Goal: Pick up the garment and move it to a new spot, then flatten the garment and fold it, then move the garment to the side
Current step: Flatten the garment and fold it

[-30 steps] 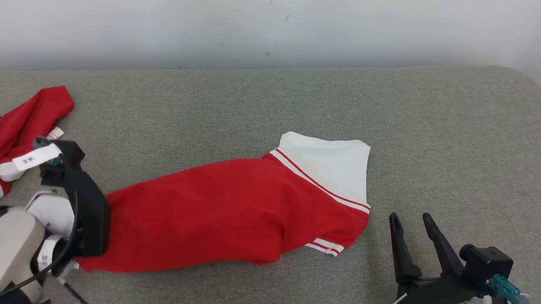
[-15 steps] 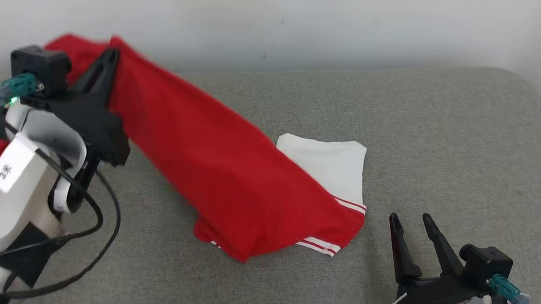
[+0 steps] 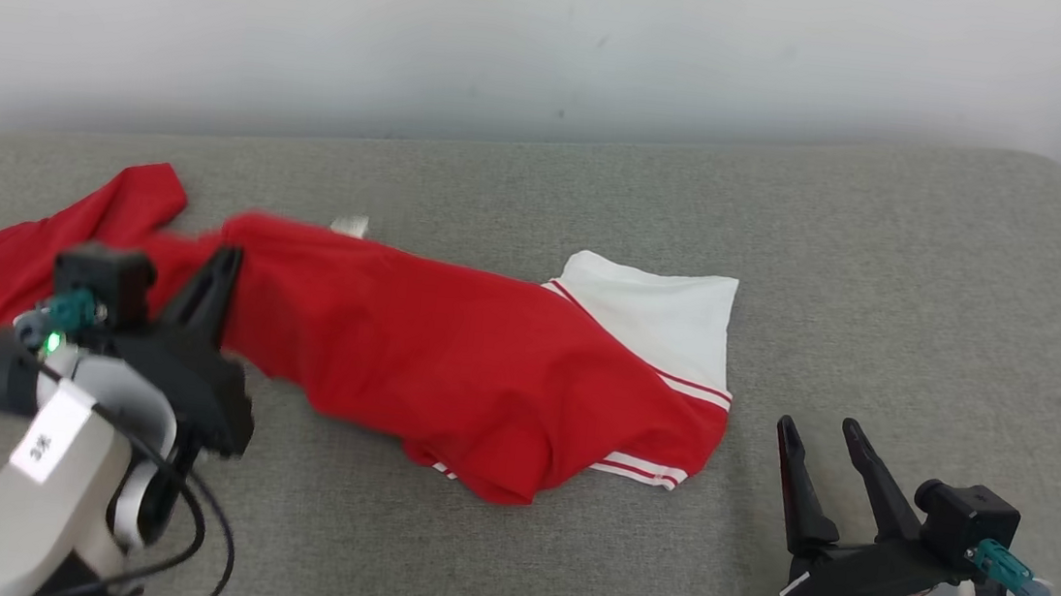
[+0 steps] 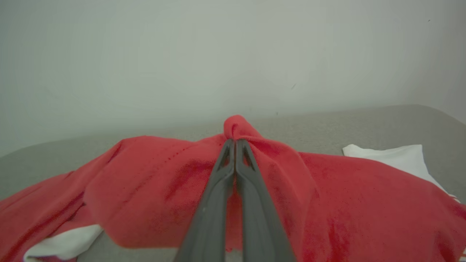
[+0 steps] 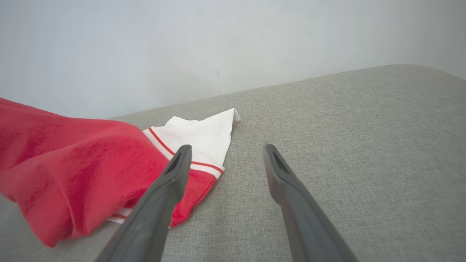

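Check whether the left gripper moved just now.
Yes. Against the still white sleeve, the left gripper, shut on the shirt, swung up toward the wall, then came partway down.

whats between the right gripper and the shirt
Nothing but a bare strip of grey cushion. In the head view the open right gripper sits apart from the shirt, just right of its striped corner.

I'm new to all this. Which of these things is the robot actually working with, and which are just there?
In the job:
red-and-white cloth garment
left hand, shut on its red fabric
right hand, open and empty

Just there:
grey fabric-covered surface under it
plain white wall
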{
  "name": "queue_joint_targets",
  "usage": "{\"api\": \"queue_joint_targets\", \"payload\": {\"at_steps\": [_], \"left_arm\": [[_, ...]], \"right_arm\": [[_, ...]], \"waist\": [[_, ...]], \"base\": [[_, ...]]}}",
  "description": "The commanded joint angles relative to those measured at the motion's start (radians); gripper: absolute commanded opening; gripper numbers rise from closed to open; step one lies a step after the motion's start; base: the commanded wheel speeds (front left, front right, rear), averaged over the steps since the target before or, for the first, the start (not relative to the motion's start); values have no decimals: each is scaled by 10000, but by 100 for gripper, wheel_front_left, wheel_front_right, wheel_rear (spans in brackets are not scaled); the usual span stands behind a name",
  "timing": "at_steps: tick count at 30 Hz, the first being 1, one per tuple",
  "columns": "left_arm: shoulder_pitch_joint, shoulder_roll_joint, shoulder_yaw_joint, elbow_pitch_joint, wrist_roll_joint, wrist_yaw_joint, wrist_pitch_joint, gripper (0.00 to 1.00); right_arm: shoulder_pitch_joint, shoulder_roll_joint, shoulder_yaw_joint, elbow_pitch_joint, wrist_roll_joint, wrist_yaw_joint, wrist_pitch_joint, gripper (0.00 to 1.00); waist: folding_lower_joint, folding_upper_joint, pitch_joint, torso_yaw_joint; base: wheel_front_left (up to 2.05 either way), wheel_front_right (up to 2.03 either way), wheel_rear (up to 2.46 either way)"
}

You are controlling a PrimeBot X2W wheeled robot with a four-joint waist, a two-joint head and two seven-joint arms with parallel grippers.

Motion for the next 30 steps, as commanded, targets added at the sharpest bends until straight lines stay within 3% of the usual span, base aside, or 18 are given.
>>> {"api": "queue_joint_targets", "payload": {"at_steps": [1, 8, 20, 30], "left_arm": [[441, 155, -11, 4, -109, 88, 152, 0], [1802, 461, -40, -423, -592, 376, 809, 0], [3995, 844, -124, -2382, -1243, 1349, 2094, 0], [5140, 1077, -161, -3672, -1484, 2003, 2538, 1]], "right_arm": [[29, -44, -52, -33, -24, -3, -13, 100], [68, -44, -90, -115, -99, -3, 73, 100], [151, -43, -174, -218, -106, -3, 150, 100], [214, -43, -294, -220, -156, -3, 183, 100]], "waist": [[0, 0, 22, 166], [0, 0, 31, 502], [0, 0, 1, 720], [0, 0, -147, 811]], "base": [[0, 0, 0], [0, 0, 0], [0, 0, 0], [0, 0, 0]]}}
